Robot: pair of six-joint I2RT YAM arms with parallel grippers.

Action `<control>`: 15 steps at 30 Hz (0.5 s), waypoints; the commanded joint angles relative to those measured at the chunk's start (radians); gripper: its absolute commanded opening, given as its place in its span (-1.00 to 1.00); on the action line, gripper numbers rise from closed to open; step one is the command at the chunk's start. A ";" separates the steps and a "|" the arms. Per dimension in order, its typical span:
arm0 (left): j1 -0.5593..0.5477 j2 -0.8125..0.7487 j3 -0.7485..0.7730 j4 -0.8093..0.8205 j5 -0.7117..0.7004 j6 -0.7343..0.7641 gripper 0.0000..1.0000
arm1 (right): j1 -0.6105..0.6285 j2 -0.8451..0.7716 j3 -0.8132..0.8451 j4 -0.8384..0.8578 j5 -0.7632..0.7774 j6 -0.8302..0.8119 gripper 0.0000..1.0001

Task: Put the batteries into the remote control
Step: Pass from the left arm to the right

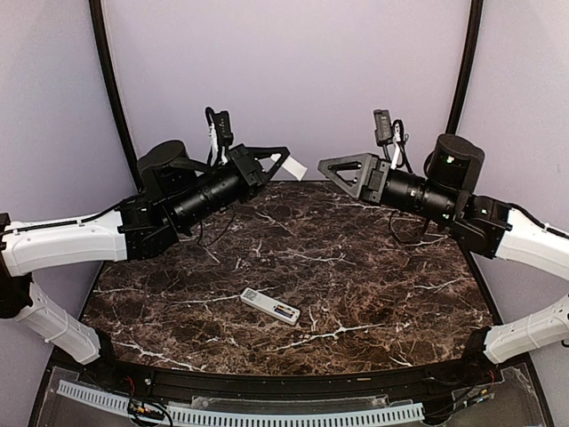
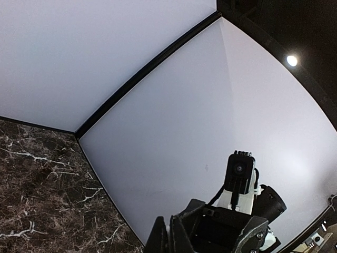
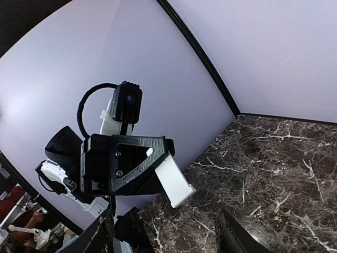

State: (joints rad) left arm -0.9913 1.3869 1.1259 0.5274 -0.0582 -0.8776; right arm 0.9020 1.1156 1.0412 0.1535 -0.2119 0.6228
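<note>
1. The remote control (image 1: 269,306) lies flat on the dark, white-veined marble worktop (image 1: 382,267), near the front edge and roughly midway between the two arm bases. It is set on a diagonal, its left end farther back than its right.
2. The remote's right end carries small dark and coloured marks, too small to read from above.
3. The left end effector (image 1: 280,157) is raised well above the back of the worktop, and its arm reaches in from the left and points toward the centre.
4. Its jaws are pinched narrow on a white plastic plate (image 1: 293,169) - a thin, flat strip that sticks out past the fingertips and slants downward. In the right wrist view a small lip shows at the plate's free end.
5. The right end effector (image 1: 325,167) is raised to about the same height and faces the left one across a short gap. The two are near each other but not touching.
6. The right end effector's jaws stand wide and hold nothing - its own wrist view shows one dark finger at each lower side with bare marble between them.
7. Both end effectors are well apart from the remote control below.
</note>
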 commanded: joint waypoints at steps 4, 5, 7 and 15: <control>-0.001 0.000 -0.023 0.110 0.055 -0.014 -1.00 | -0.013 0.065 0.037 0.082 -0.079 0.220 0.16; 0.000 -0.001 -0.025 0.117 0.055 -0.015 -1.00 | -0.017 0.068 0.032 0.101 -0.084 0.230 0.13; 0.000 -0.001 -0.023 0.121 0.055 -0.014 -1.00 | -0.021 0.077 0.023 0.137 -0.095 0.235 0.12; 0.000 0.016 -0.024 0.143 0.114 -0.037 -1.00 | -0.032 0.136 0.046 0.218 -0.170 0.234 -0.31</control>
State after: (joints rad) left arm -0.9913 1.3975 1.1164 0.6292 0.0227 -0.9031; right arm 0.8787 1.2304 1.0653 0.2836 -0.3340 0.8352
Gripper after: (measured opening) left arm 0.014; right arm 0.399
